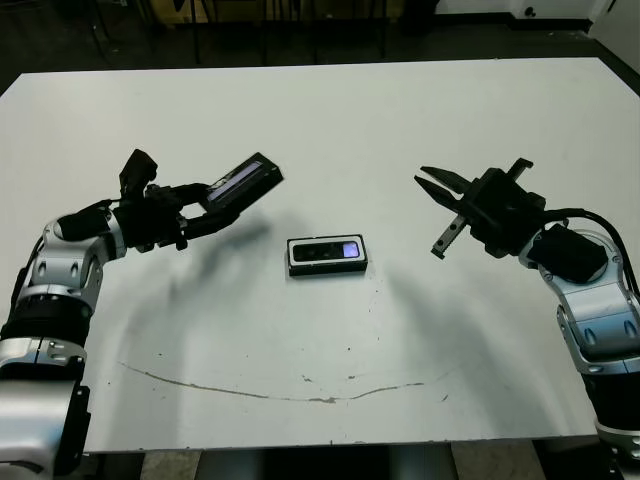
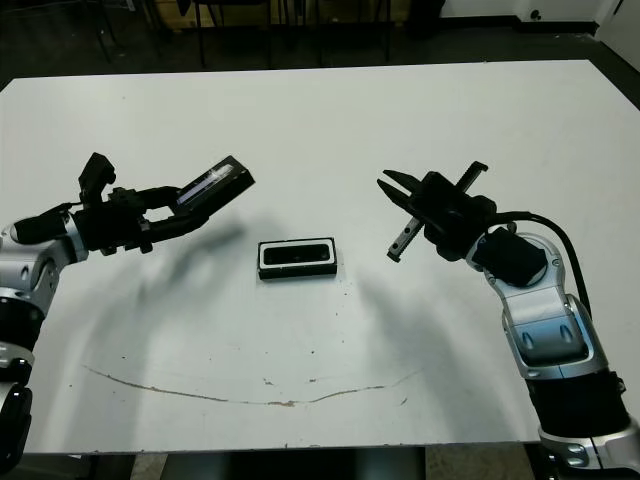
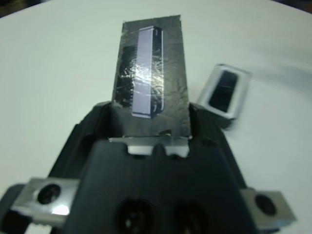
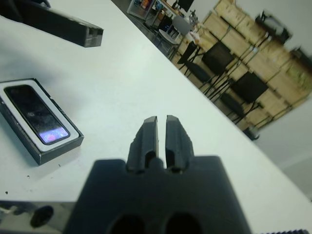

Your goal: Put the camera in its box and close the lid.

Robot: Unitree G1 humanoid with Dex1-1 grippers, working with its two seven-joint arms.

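Camera (image 1: 327, 251) lies flat inside the box (image 1: 328, 268) at the middle of the white table (image 1: 320, 110), purple patch on its face toward the robot's right; white lining shows as a rim around it; box is uncovered. Lid (image 1: 240, 180) is off the table, grasped at one end by the left gripper (image 1: 205, 205), tilted with its free end raised, grey stripe facing up; it sits left of the box, well apart from it, its shadow falling on the table beneath. Right gripper (image 4: 162, 136) hangs above the table to the right of the box, touching nothing; in the right wrist view its two fingers are nearly together with a thin gap, nothing between them.
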